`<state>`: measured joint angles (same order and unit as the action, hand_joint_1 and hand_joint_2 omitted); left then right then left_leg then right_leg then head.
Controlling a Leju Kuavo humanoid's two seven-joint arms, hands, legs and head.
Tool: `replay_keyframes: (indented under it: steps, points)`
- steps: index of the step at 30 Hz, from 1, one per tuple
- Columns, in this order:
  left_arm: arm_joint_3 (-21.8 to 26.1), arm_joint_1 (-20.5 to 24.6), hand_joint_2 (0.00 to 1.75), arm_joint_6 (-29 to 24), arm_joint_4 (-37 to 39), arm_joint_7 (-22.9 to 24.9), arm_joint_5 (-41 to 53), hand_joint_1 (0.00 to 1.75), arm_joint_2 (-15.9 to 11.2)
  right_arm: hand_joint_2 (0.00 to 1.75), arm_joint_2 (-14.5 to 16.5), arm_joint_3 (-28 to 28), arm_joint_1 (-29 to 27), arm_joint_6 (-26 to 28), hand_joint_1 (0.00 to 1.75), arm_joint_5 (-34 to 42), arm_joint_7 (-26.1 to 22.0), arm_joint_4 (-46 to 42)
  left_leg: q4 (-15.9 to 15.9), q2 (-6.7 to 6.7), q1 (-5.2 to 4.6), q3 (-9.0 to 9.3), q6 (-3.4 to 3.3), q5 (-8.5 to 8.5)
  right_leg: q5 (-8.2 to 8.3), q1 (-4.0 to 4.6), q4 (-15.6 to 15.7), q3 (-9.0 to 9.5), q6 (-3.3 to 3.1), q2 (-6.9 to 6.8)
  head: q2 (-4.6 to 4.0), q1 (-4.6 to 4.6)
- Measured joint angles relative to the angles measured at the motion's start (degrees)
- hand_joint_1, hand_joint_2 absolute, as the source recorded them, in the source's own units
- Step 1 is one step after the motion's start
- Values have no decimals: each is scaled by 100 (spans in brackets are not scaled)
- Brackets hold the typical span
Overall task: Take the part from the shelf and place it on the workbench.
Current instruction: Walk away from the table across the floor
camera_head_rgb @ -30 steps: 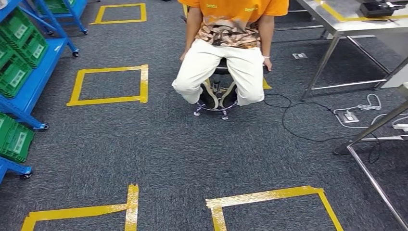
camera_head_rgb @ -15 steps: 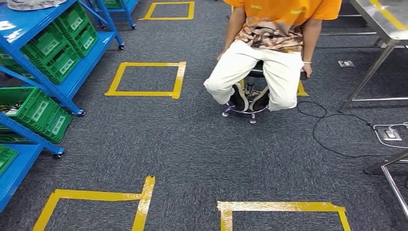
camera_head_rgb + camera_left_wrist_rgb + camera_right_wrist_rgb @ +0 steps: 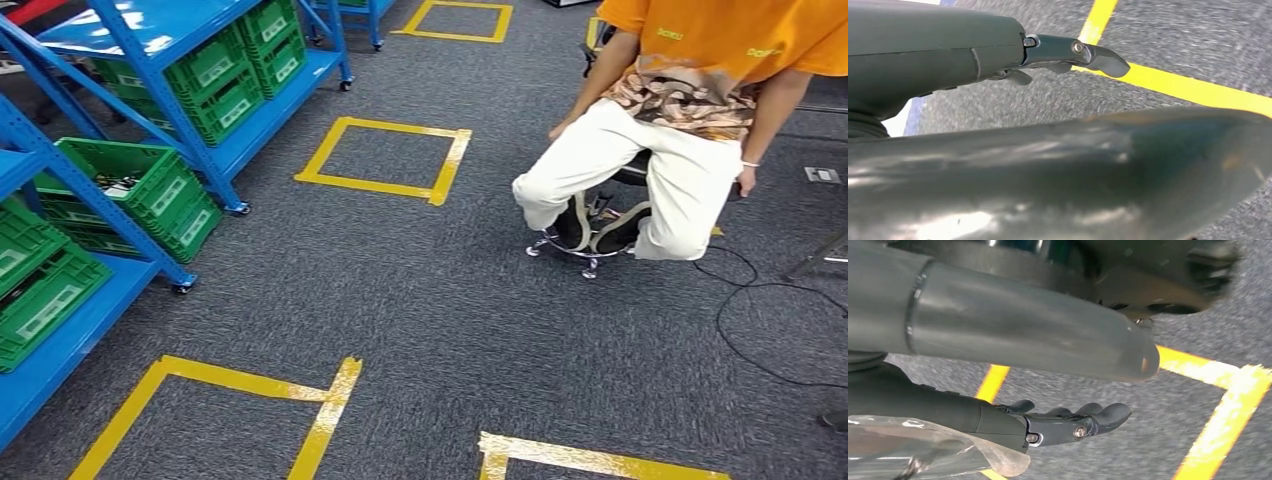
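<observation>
A blue shelf with several green bins stands at the left in the head view. One bin holds small dark parts, too small to make out. My left hand hangs over the grey carpet, its fingers straight and away from the thick thumb, holding nothing. My right hand hangs over the carpet too, with its fingers stretched out and nothing between them and the thumb. A clear plastic film lies by the base of that hand; what it is I cannot tell.
A person in an orange shirt sits on a wheeled stool at the right. Yellow tape squares mark the carpet, with more tape near my feet. A black cable runs across the floor at the far right.
The camera has turned left: the shelf has come further into view and the person and tape squares have slid right. The top of the metal workbench is out of the picture.
</observation>
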<state>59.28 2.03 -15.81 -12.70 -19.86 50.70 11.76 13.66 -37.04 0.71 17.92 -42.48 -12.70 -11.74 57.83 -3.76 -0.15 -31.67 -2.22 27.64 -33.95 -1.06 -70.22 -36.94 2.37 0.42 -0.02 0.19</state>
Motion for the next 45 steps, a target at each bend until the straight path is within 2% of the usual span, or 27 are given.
replay_keyframes:
  steps: [2,4,6,7,9,11,13,14,15,17,19,21,22,24,26,28,29,31,32,33,35,37,39,41,43,44,45]
  points:
    - [0,7,0,1,0,16,8,0,-3,0,0,-1,-1,-8,0,-1,-13,3,51,-153,7,-4,53,36,377,-37,780,300,-3,250,0,-1]
    - [0,12,0,4,0,26,9,0,-9,0,0,-2,0,-13,0,-6,-14,7,84,-278,15,-48,122,52,443,-47,1116,466,-38,424,0,-1]
    - [0,-1,0,12,0,27,17,0,-20,0,1,-5,3,-13,0,-11,-17,9,71,-381,37,-81,188,36,449,-31,1142,507,-114,333,0,-1]
    - [0,-10,0,15,0,27,23,0,-27,0,1,-8,1,-13,0,-13,-23,9,97,-330,38,-96,218,56,459,-30,1155,518,-151,268,0,-5]
    - [0,-6,0,8,0,34,42,0,-41,0,3,-13,-8,-20,0,-14,-40,9,444,-34,29,-245,269,275,464,-34,1181,540,-218,107,0,-35]
    - [1,16,0,-15,0,67,38,0,-45,0,3,-14,-30,-37,0,-48,-43,9,1207,249,29,-598,308,659,442,-12,1182,549,-262,-82,0,-57]
    - [22,37,0,-72,0,149,-35,0,-51,0,1,-13,-47,-72,0,-161,-14,9,1729,304,40,-840,325,809,421,3,1182,558,-276,-265,0,-55]
    - [50,48,0,-114,0,214,-92,0,-58,0,0,-5,-44,-105,0,-237,8,9,1672,315,43,-805,322,710,410,7,1181,568,-275,-341,0,-57]
    - [89,63,0,-157,0,280,-148,0,-68,0,0,5,-34,-145,0,-313,28,9,1391,349,41,-660,309,519,398,10,1181,586,-270,-412,0,-57]
    - [166,115,0,-210,0,390,-233,0,-94,0,1,32,-10,-209,0,-429,65,11,574,624,-6,-251,249,157,367,27,1178,631,-243,-537,0,-58]
    - [231,183,0,-220,0,432,-289,0,-118,0,2,55,4,-222,0,-503,92,15,126,862,-72,-50,182,57,338,50,1175,656,-197,-659,0,-55]
    - [294,213,0,-230,0,438,-335,0,-146,0,2,91,30,-224,0,-562,110,15,71,789,-95,-53,132,68,315,56,1190,689,-141,-790,0,-55]
    - [321,208,0,-245,0,437,-351,0,-159,0,2,115,45,-227,0,-590,118,15,41,718,-84,-40,103,52,286,50,1181,703,-107,-774,0,-52]
    - [377,212,0,-291,0,429,-384,0,-179,0,2,160,67,-235,0,-628,124,16,-17,578,-43,-3,34,16,94,34,926,608,-55,-495,0,-27]
    - [421,234,0,-312,0,422,-409,0,-190,0,2,178,64,-249,0,-645,128,19,-29,431,-20,-2,-4,4,-250,21,220,261,-40,-156,0,2]
    - [445,242,0,-304,0,420,-416,0,-190,0,-2,183,48,-269,0,-645,140,21,-26,262,-19,-2,-12,8,-428,21,-399,-80,-36,-65,0,6]
    - [456,239,0,-301,0,420,-419,0,-188,0,-5,185,41,-278,0,-646,146,21,-22,176,-16,4,-11,11,-356,22,-433,-132,-37,-55,0,7]
    - [477,236,0,-301,0,416,-425,0,-182,0,-8,193,40,-285,0,-653,155,22,-2,6,-1,19,13,27,73,10,140,73,-41,19,0,8]
    - [486,240,0,-302,0,413,-425,0,-180,0,-9,198,41,-287,0,-658,160,24,19,-70,2,16,39,43,257,-4,530,237,-38,153,0,8]
    - [495,248,0,-303,0,409,-420,0,-179,0,-9,202,43,-287,0,-661,164,26,50,-145,4,1,68,60,374,-22,857,395,-41,277,0,4]
    - [511,258,0,-308,0,404,-402,0,-170,0,-11,204,39,-288,0,-664,181,32,83,-265,12,-44,134,62,382,-27,1101,532,-71,420,0,-3]
    - [519,245,0,-311,0,397,-372,0,-154,0,-19,203,37,-297,0,-654,190,33,89,-322,30,-70,192,53,395,-18,1133,566,-133,308,0,-3]
    - [522,240,0,-310,0,385,-353,0,-135,0,-27,202,32,-319,0,-640,188,33,293,-65,18,-169,244,177,400,-24,1166,600,-204,164,0,-33]
    - [525,264,0,-307,0,368,-354,0,-120,0,-35,202,19,-339,0,-649,196,33,928,248,17,-482,289,489,374,-13,1180,625,-268,-13,0,-69]
    - [533,273,0,-305,0,354,-375,0,-106,0,-47,203,10,-346,0,-689,225,33,1605,306,36,-824,315,722,343,4,1180,642,-301,-191,0,-74]
    - [541,265,0,-306,0,350,-390,0,-99,0,-52,205,11,-347,0,-716,242,33,1709,310,42,-881,317,693,328,10,1180,656,-305,-268,0,-74]
    - [550,255,0,-308,0,351,-404,0,-96,0,-56,207,16,-347,0,-742,256,33,1586,325,43,-825,307,554,312,17,1179,677,-305,-336,0,-75]
